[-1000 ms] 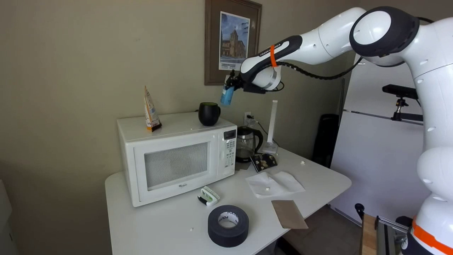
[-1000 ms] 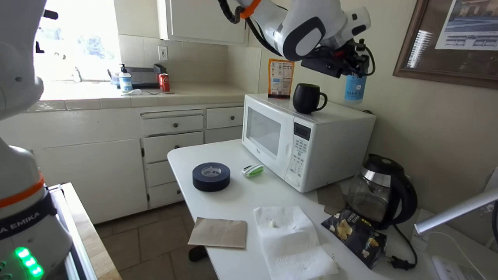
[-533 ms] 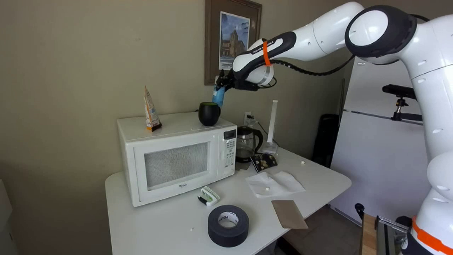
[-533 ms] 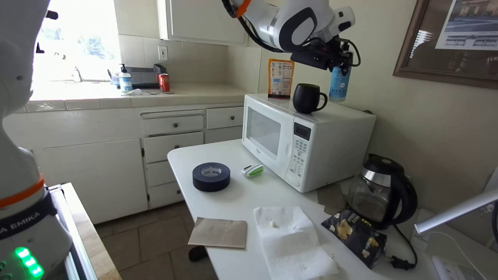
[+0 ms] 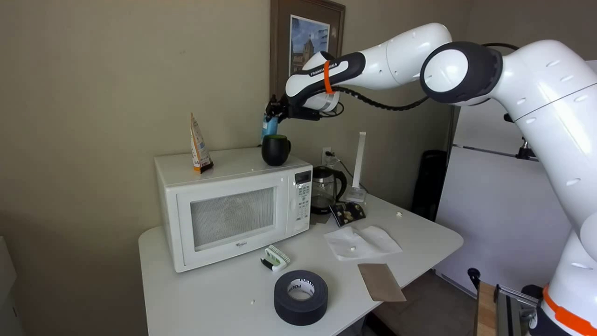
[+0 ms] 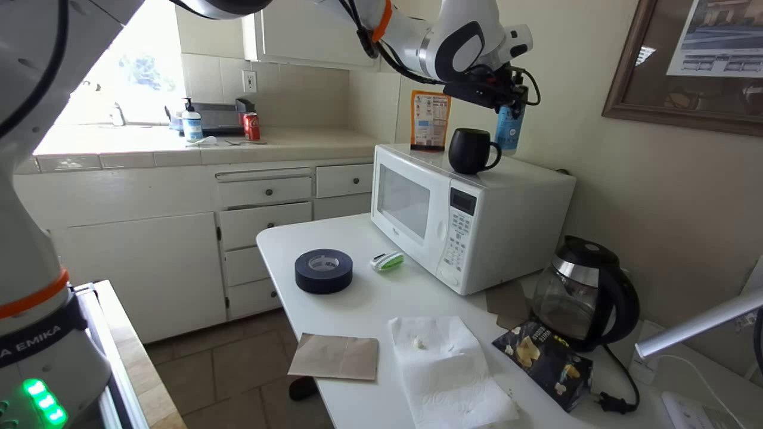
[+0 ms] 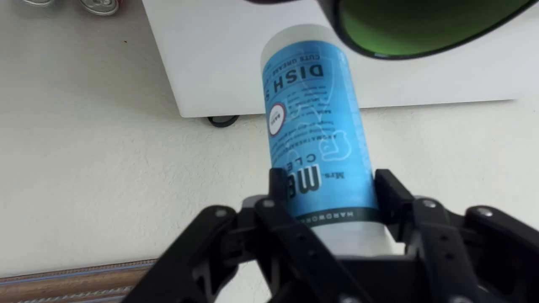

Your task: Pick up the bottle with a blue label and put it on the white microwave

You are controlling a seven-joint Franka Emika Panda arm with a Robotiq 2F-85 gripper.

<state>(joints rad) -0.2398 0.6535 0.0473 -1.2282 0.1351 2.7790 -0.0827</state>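
Note:
My gripper (image 7: 332,189) is shut on the bottle with a blue label (image 7: 313,113), with a finger on each side near its upper end. In both exterior views the bottle (image 5: 269,127) (image 6: 508,131) hangs slightly tilted from the gripper (image 5: 272,111) (image 6: 512,102), at the back of the white microwave (image 5: 233,217) (image 6: 518,223), behind the black mug. The mug hides its lower end in an exterior view. In the wrist view its base overlaps the microwave top (image 7: 206,59) near the back edge. I cannot tell whether it touches the top.
The black mug (image 5: 275,151) (image 6: 470,152) stands on the microwave close to the bottle; its green inside shows in the wrist view (image 7: 412,25). An upright snack bag (image 5: 199,151) (image 6: 429,122) stands farther along the top. The wall is close behind. A glass kettle (image 6: 572,298) stands beside the microwave.
My gripper has carried the bottle sideways over the back of the microwave, from beyond the mug's handle side to behind the mug. The other objects have not moved.

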